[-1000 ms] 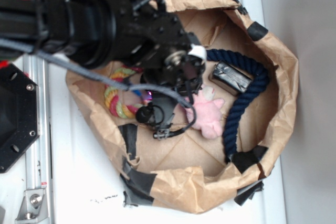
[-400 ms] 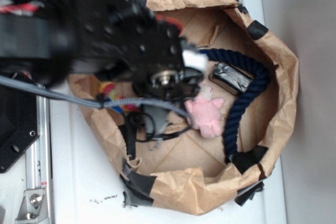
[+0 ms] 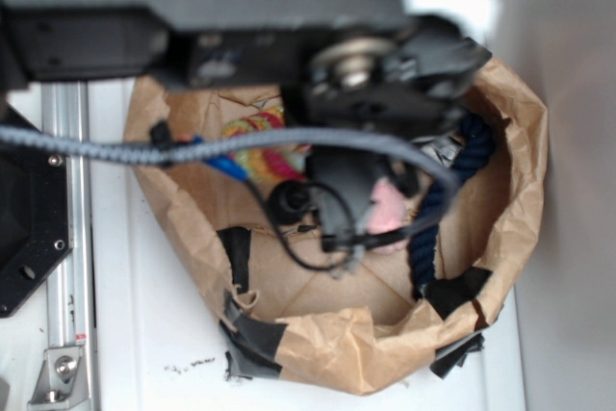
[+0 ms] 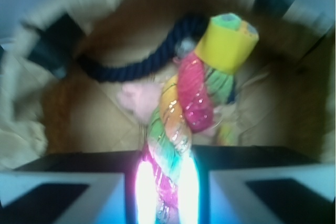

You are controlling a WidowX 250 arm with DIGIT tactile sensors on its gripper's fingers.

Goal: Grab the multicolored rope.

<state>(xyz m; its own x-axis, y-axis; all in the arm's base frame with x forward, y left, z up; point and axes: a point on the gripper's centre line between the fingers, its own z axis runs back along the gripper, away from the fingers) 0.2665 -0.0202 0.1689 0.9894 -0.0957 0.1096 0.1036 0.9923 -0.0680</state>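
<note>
In the exterior view, a crumpled brown paper bag [image 3: 525,170] patched with black tape lies open on a white surface, forming a walled nest. Along its right inner wall curves a dark navy rope [image 3: 435,209], and a pink plush toy [image 3: 387,211] peeks out beneath the arm. A grey cable [image 3: 115,149] runs across the bag's left half, and black wires loop below the arm's wrist. The arm's blurred black body fills the upper frame and hides most of the bag's interior. The multicolored rope [image 3: 258,141] shows as a patch of yellow, pink and green twist under the arm, in the upper left of the bag. The gripper itself shows below the wrist here.

In the wrist view, the navy rope arcs across the back of the bag, with the pink toy blurred just under it. The multicolored rope [image 4: 181,129] rises from between the two fingers, its red, yellow and green strands glittering, ending in a yellow cap at upper right. The gripper [image 4: 167,192] is clamped on it, both fingers [image 4: 63,198] pressing its sides.
</note>
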